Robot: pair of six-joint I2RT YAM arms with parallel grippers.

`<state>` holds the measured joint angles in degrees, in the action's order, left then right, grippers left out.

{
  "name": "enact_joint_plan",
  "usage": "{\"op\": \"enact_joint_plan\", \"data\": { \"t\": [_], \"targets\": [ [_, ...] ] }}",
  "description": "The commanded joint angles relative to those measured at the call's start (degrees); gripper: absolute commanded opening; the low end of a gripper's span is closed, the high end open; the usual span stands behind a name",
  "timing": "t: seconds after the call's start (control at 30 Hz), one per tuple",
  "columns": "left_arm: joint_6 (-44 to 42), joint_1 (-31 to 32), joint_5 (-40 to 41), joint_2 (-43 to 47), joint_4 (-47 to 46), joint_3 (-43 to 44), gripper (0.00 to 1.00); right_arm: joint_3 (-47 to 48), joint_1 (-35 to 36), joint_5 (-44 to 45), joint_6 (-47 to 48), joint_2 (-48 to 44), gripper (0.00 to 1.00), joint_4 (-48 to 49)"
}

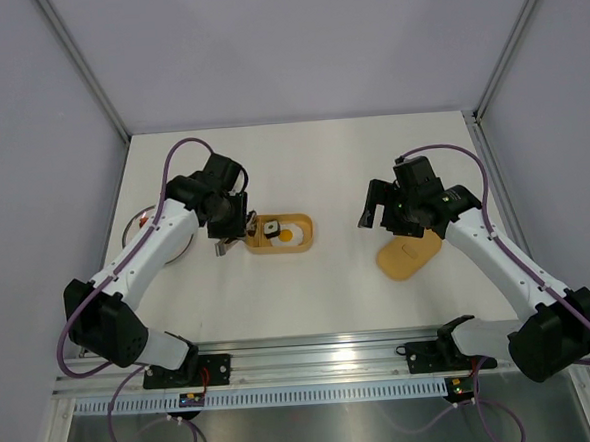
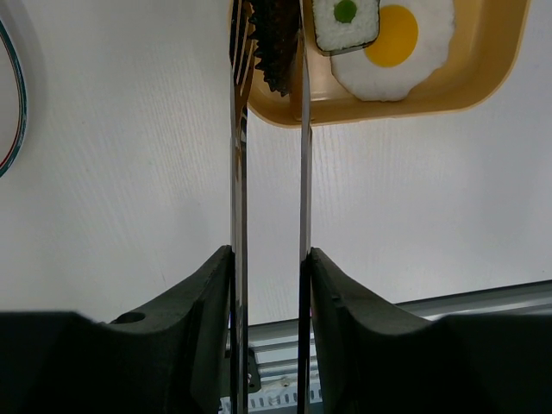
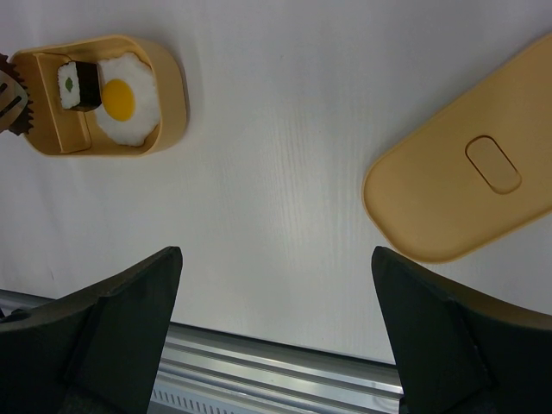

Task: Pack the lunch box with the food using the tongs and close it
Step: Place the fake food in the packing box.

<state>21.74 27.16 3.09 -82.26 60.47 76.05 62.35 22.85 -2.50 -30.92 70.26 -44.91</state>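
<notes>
We see the left pincer clamped on the tongs, their arms pointing straight ahead over the lunch box rim, brown piece at the tips; the right pincer gapes, lid ahead-right.

The lunch box and lid are yellow-orange, egg white with yellow yolk, tongs silver.

The tongs overhang the lunch box; lid well apart.
</notes>
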Motion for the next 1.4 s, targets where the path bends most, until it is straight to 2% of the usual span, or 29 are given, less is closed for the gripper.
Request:
{"op": "enact_joint_plan", "data": {
  "t": [0.0,0.13,0.7,0.9,1.37],
  "targets": [
    [-1.2,0.0,1.0,0.1,-0.6,2.9,0.41,1.1,-0.2,0.6,-0.5,0.2,0.99,0.6],
    [-1.3,0.0,0.8,0.0,-0.5,2.8,0.47,1.1,-0.2,0.6,-0.5,0.3,1.0,0.7],
    [-0.5,0.0,1.7,2.5,0.4,5.3,0.46,1.6,-0.2,0.3,-0.7,0.5,0.99,0.7],
    [1.2,0.1,0.6,2.5,-3.0,3.8,0.45,1.3,0.0,0.0,-1.0,0.1,0.99,0.9],
    [0.6,0.8,2.8,0.4,-3.4,0.7,0.46,1.0,0.1,0.4,-1.3,-0.3,0.99,0.8]
  ]
}}
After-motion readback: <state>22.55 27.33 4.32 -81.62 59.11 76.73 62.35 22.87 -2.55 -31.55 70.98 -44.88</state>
